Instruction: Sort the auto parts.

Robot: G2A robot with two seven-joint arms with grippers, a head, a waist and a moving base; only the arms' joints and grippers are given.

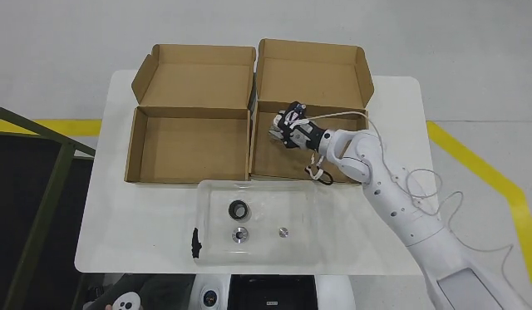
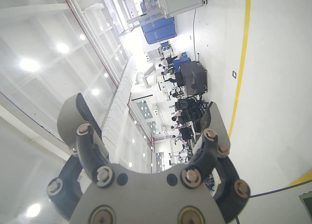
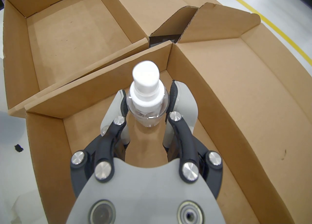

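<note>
**Q:** From left to right, what do you have here?

**A:** Your left gripper (image 2: 145, 102) has its fingers spread on nothing and is aimed into the room. Next is the left box (image 1: 191, 148), standing wall to wall with the right box (image 1: 270, 164). Just beside the right box, on the robot's side, a clear tray (image 1: 295, 210) holds a black ring (image 1: 239, 209), a metal disc (image 1: 241, 234) and a smaller metal piece (image 1: 283, 232). Inside the right box, near the wall it shares with the left box, your right gripper (image 3: 148, 103) pinches a small clear bottle (image 3: 145, 88) by its shoulder.

**Q:** What could go wrong?

**A:** The body is smooth and round, so it may pivot or slip in the pinch. If you release it above the floor, a narrow bottle would likely topple and roll. The fingers could also catch the nearby wall as you draw them back.

**Q:** Which way does it point?

**A:** The cap is uppermost and the base faces the box floor. The long axis looks near upright. Whether the base touches the floor cannot be told.
</note>
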